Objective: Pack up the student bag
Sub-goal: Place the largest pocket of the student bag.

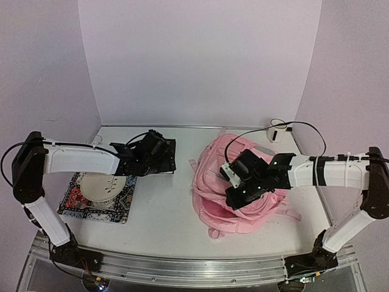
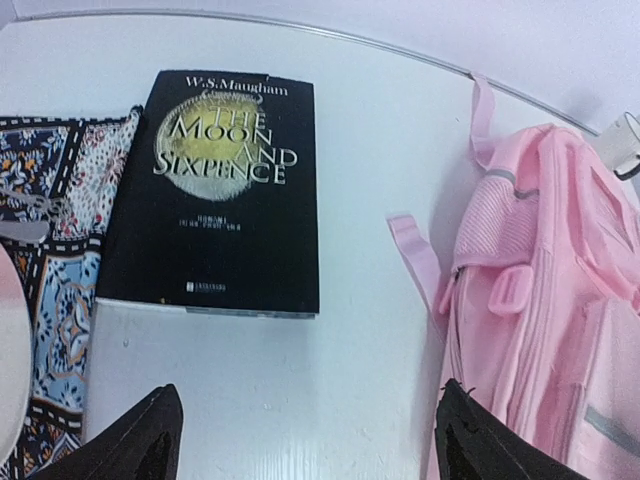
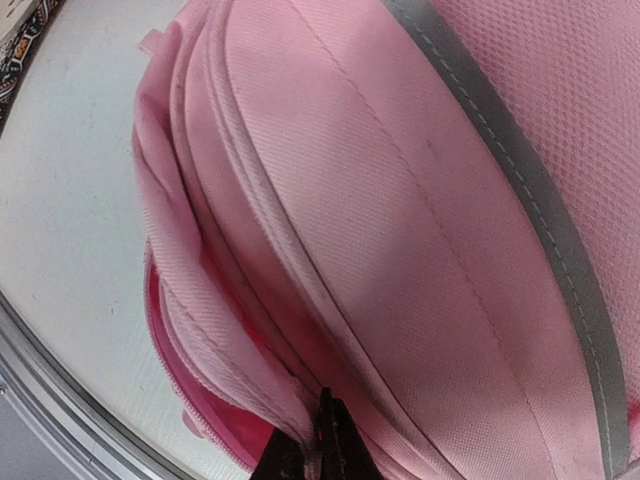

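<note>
The student bag (image 1: 214,176), a soft pink backpack, lies on the right half of the table. It also shows in the left wrist view (image 2: 560,300) and fills the right wrist view (image 3: 420,200). My right gripper (image 1: 236,196) rests on the bag's near left part. In its wrist view it (image 3: 322,450) is shut on a fold of pink fabric at the edge of an opening. A black book (image 2: 220,190), "The Moon and Sixpence", lies flat left of the bag. My left gripper (image 2: 305,445) is open and empty, hovering over the table just short of the book (image 1: 168,159).
A patterned mat (image 1: 124,201) with a white round dish (image 1: 100,185) on it lies at the left, and its edge shows in the left wrist view (image 2: 60,200). A small white mug sits at the back right. Walls enclose the back and sides.
</note>
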You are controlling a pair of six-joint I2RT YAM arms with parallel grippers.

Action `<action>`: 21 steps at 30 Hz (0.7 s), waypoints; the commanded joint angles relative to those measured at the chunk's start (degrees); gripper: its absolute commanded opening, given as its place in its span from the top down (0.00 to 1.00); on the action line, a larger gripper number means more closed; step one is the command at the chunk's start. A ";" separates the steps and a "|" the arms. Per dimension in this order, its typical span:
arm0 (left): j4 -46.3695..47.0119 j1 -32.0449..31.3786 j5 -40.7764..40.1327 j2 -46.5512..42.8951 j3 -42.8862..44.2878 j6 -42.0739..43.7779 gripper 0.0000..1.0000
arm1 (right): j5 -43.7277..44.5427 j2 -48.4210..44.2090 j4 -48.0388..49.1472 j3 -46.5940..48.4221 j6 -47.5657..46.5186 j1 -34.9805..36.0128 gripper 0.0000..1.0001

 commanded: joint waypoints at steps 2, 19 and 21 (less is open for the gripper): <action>-8.49 1.47 -7.24 9.55 11.98 9.94 0.09 | 5.58 -4.46 -5.44 0.05 2.52 -0.13 0.74; -13.01 11.71 2.77 32.59 34.58 22.45 0.07 | 11.57 -6.14 -2.06 5.03 0.65 -0.16 0.10; -13.04 13.47 6.42 33.74 35.31 22.22 0.07 | 10.94 -5.99 -1.40 4.75 0.79 -0.14 0.10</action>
